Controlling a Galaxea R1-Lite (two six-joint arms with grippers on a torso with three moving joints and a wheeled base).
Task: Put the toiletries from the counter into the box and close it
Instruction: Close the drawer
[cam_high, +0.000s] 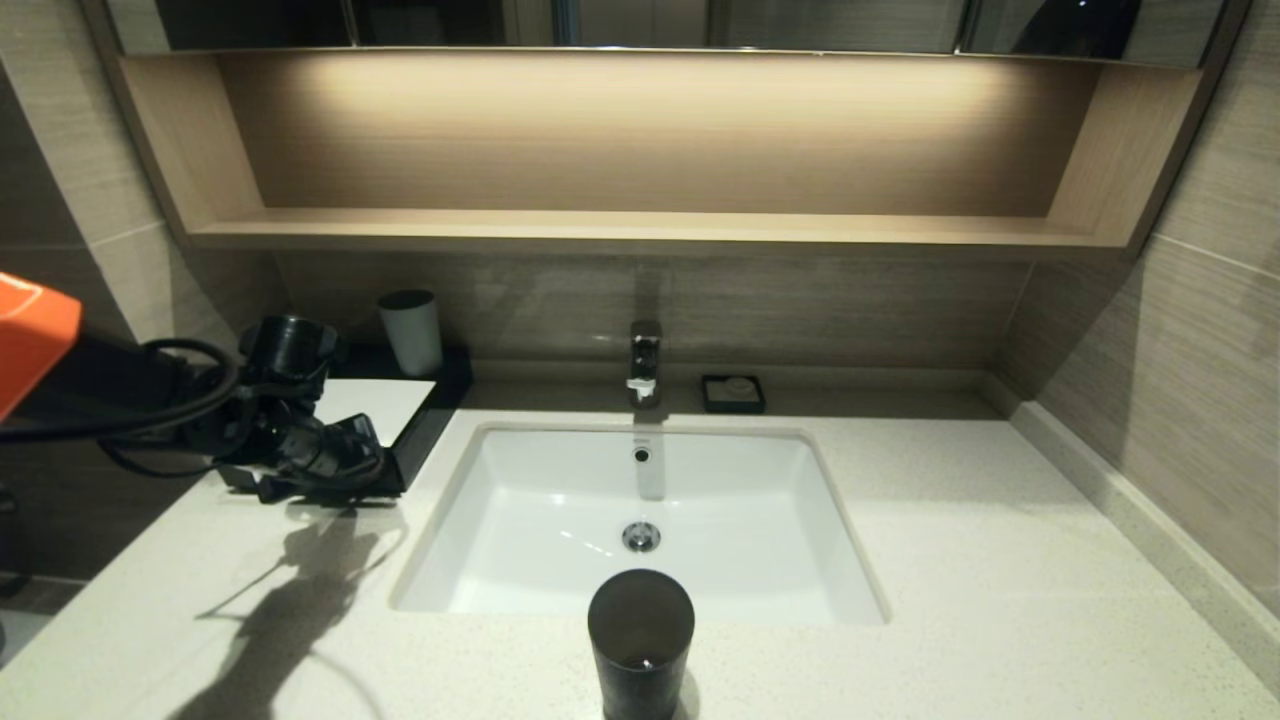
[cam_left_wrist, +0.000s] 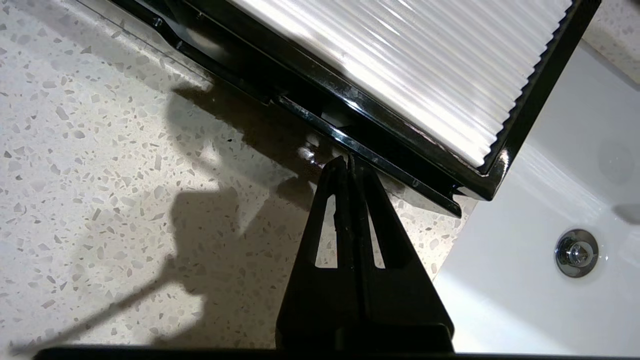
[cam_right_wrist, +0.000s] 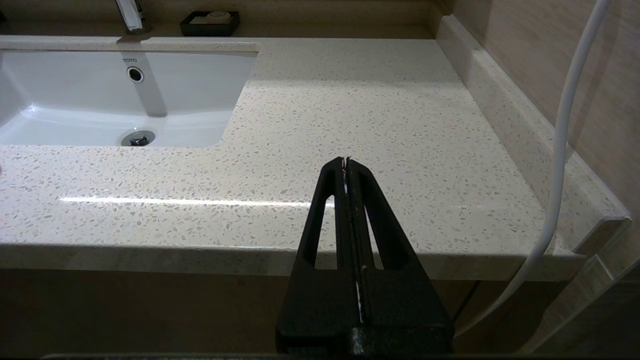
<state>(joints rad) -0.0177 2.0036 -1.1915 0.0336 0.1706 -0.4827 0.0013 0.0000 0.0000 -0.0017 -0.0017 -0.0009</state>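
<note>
Box (cam_high: 400, 405) sits on the far left of the counter (cam_high: 950, 560), left of the sink (cam_high: 560, 500); the left gripper (cam_high: 345, 465) is at its near edge. No packets lie out. From the left wrist, the clenched, empty left gripper (cam_left_wrist: 348, 161) touches the box's (cam_left_wrist: 400, 65) black front tray (cam_left_wrist: 365, 150), likely pushing it closed. Next: push on until flush. From the right wrist, the right gripper (cam_right_wrist: 346, 162) hangs clenched, empty, near the counter's right part.

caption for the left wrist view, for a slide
Shut left gripper at the black front edge of the box, on the speckled counter beside the basin.
</note>
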